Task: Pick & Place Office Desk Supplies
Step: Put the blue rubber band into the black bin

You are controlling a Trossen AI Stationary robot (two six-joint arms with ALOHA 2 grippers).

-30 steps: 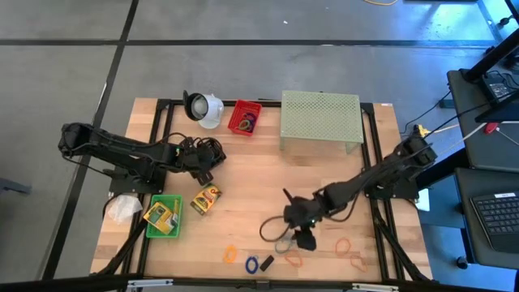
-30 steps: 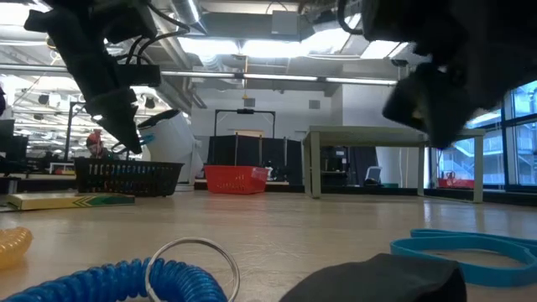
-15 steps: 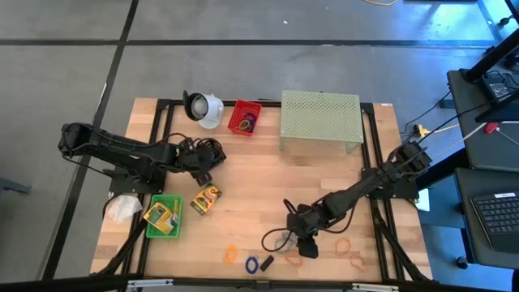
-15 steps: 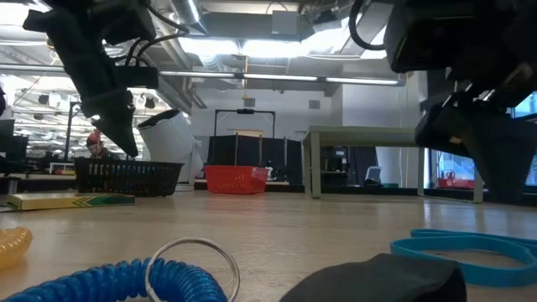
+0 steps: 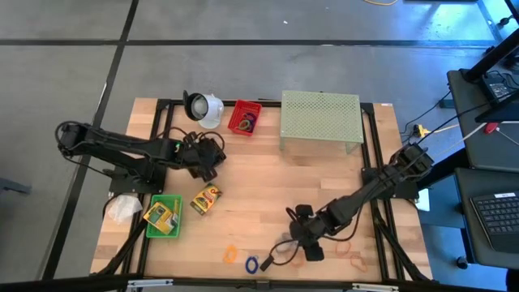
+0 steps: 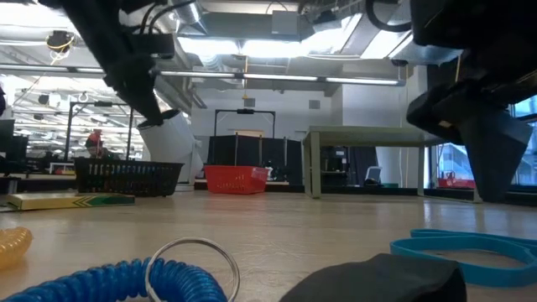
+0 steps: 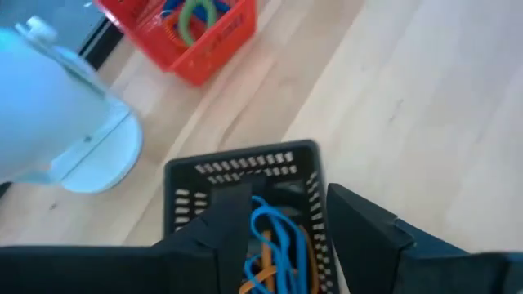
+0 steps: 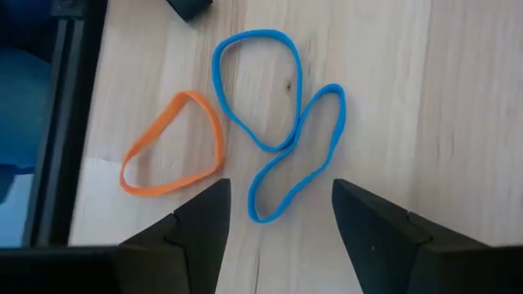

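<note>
My left gripper [image 5: 208,157] hangs open over a small black basket [image 7: 245,167]; in it lie blue and orange rubber bands [image 7: 270,245]. Near the front edge my right gripper [image 5: 308,242] is open, fingers pointing down over two blue rubber bands [image 8: 278,122] and an orange one [image 8: 176,147], which lie flat on the wood; it touches none of them. A crayon box [image 5: 206,199] lies on the table, and another sits in a green basket [image 5: 162,216]. A blue coil [image 5: 251,264] and an orange coil [image 5: 230,254] lie at the front.
At the back stand a white cup-shaped object [image 5: 203,107], a red basket [image 5: 242,118] with bands in it and a pale green mesh stand [image 5: 320,120]. More orange bands [image 5: 349,250] lie front right. A black clip [image 6: 377,281] lies close to the low camera.
My right gripper has moved toward the table's near edge and now stands over the blue and orange bands. My left gripper has risen a little over the black basket.
</note>
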